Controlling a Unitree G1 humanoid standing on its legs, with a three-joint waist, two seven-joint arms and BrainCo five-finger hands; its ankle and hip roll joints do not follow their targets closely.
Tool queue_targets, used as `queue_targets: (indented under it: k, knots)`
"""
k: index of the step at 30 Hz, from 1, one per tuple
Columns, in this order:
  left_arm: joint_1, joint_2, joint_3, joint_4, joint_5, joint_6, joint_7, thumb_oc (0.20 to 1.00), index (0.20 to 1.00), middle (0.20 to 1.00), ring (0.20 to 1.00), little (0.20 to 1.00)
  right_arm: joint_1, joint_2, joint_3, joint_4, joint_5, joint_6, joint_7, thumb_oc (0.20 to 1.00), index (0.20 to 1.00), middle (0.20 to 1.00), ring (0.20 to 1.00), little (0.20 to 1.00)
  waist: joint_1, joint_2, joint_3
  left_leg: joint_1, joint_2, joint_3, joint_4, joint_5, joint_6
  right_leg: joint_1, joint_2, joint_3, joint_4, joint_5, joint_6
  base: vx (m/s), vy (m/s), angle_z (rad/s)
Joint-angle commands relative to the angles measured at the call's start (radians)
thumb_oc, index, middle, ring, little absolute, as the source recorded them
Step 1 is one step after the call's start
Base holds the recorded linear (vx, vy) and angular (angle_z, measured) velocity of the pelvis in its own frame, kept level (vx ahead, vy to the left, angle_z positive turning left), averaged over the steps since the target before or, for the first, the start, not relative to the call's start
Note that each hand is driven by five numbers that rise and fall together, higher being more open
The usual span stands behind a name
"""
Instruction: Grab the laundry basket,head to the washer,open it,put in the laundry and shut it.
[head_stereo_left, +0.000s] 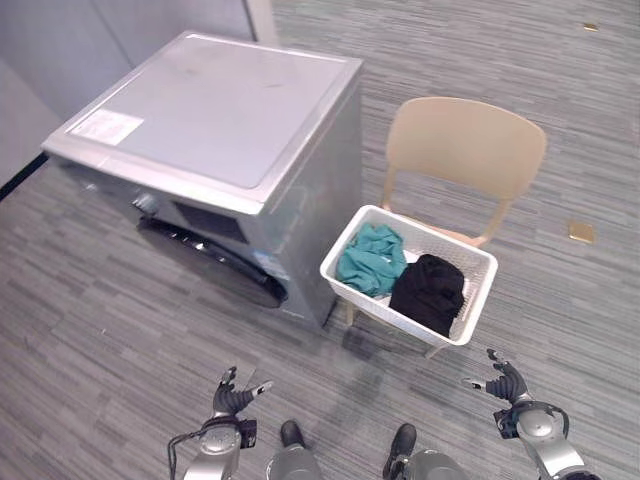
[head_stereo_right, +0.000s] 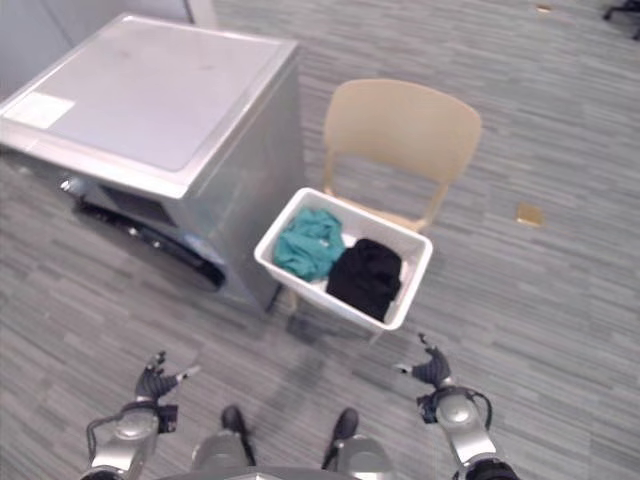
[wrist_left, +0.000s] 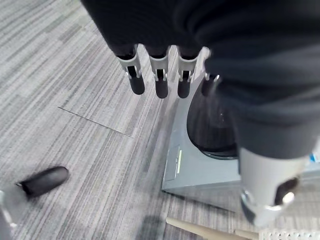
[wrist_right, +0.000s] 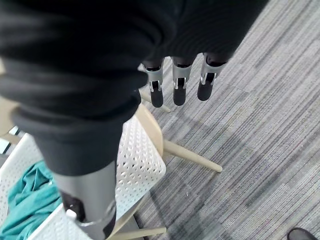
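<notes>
We look down on a floor (head_stereo_left: 120, 330) of grey striped carpet tiles, with a pale wall (head_stereo_left: 60, 50) at the far left. A small tan square (head_stereo_left: 581, 231) lies on the floor at the right, well apart from everything else. The washer (head_stereo_left: 215, 110) stands at the far left, its flat silver top bare but for a white label (head_stereo_left: 106, 126) near one corner; its dark door (head_stereo_left: 215, 262) is shut and faces near-left. Just right of it a beige chair (head_stereo_left: 465, 150) carries the white basket (head_stereo_left: 350, 243) on its seat. In the basket a teal cloth (head_stereo_left: 372, 260) lies on the washer side and a black cloth (head_stereo_left: 430, 292) beside it, the two touching. The seat is mostly hidden under the basket, and the chair legs show only in part. Our left hand (head_stereo_left: 236, 397) and right hand (head_stereo_left: 507, 382) hang low and near, the right one close to the basket, fingers (wrist_left: 160, 82) straight and released, holding nothing. The washer's controls are too small to make out
</notes>
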Motion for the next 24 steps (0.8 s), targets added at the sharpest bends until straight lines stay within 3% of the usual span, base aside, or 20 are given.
queue_targets:
  k: [1,2,4,8,10,12,14,19,24]
  knots:
    - [0.026,0.045,-0.009,-0.049,-0.006,-0.026,0.013,1.000,1.000,1.000,1.000,1.000,0.005,0.013,-0.006,-0.028,0.037,-0.016,-0.010,1.000,1.000,1.000,1.000,1.000,0.014,-0.019,-0.050,-0.054,-0.056,-0.063,0.001,-0.028,0.037,-0.028,-0.129,0.094,0.049,-0.060,0.135,0.16,0.334,0.74]
    - [0.026,0.046,-0.009,-0.049,-0.006,-0.026,0.013,1.000,1.000,1.000,1.000,1.000,0.005,0.014,-0.007,-0.027,0.036,-0.016,-0.010,1.000,1.000,1.000,1.000,1.000,0.012,-0.020,-0.050,-0.056,-0.058,-0.065,0.003,-0.030,0.039,-0.028,-0.131,0.092,0.050,-0.060,0.137,0.11,0.348,0.60]
    - [0.018,0.066,-0.014,-0.064,0.000,-0.024,0.005,1.000,1.000,1.000,1.000,1.000,0.002,0.037,-0.005,-0.026,0.036,-0.006,-0.005,1.000,1.000,1.000,1.000,1.000,0.022,-0.041,-0.038,-0.081,-0.112,-0.100,0.036,-0.086,0.072,-0.049,-0.197,0.107,0.118,-0.022,0.156,0.09,0.360,0.23]
    - [0.009,0.100,-0.004,-0.076,0.012,-0.020,0.007,1.000,1.000,1.000,1.000,1.000,-0.005,0.064,0.016,-0.036,0.037,0.000,-0.001,1.000,1.000,1.000,1.000,1.000,0.034,-0.060,-0.013,-0.091,-0.163,-0.116,0.048,-0.121,0.114,-0.115,-0.231,0.164,0.242,-0.008,0.152,0.04,0.299,0.40]
    - [0.006,0.104,0.006,-0.082,0.007,-0.023,0.012,1.000,1.000,1.000,1.000,1.000,-0.007,0.075,0.047,-0.069,0.048,-0.011,0.008,1.000,1.000,1.000,1.000,1.000,0.016,-0.055,0.002,-0.043,-0.220,-0.143,-0.015,-0.120,0.137,-0.216,-0.082,0.296,0.279,-0.070,0.136,0.18,0.324,-0.04]
    - [-0.002,0.093,-0.002,-0.075,0.002,-0.028,0.015,1.000,1.000,1.000,1.000,1.000,-0.016,0.065,0.065,-0.098,0.045,-0.014,0.010,1.000,1.000,1.000,1.000,1.000,0.009,-0.050,0.014,-0.017,-0.251,-0.165,-0.040,-0.124,0.143,-0.245,-0.027,0.326,0.234,-0.073,0.130,0.13,0.144,0.27]
    - [-0.019,0.085,-0.013,-0.066,-0.004,-0.034,0.020,1.000,1.000,1.000,1.000,1.000,-0.030,0.050,0.084,-0.121,0.036,-0.014,0.011,1.000,1.000,1.000,1.000,1.000,0.007,-0.053,0.027,-0.023,-0.276,-0.180,-0.036,-0.114,0.154,-0.273,-0.006,0.334,0.174,-0.032,0.125,0.06,0.016,0.42]
    - [-0.001,0.070,-0.022,-0.065,0.017,-0.044,0.002,1.000,1.000,1.000,1.000,1.000,-0.060,0.031,0.123,-0.184,0.021,-0.023,0.028,1.000,1.000,1.000,1.000,1.000,0.017,-0.053,0.014,-0.023,-0.320,-0.247,-0.004,-0.139,0.159,-0.226,0.016,0.378,0.109,-0.012,0.122,0.15,-0.054,0.80]
    - [0.016,0.065,-0.032,-0.049,0.024,-0.037,-0.006,1.000,1.000,1.000,1.000,1.000,-0.158,0.041,0.177,-0.245,0.063,-0.043,0.026,1.000,1.000,1.000,1.000,1.000,0.050,-0.036,-0.004,-0.024,-0.314,-0.258,-0.024,-0.124,0.145,-0.186,0.012,0.337,0.037,0.004,0.119,0.11,-0.064,0.35]
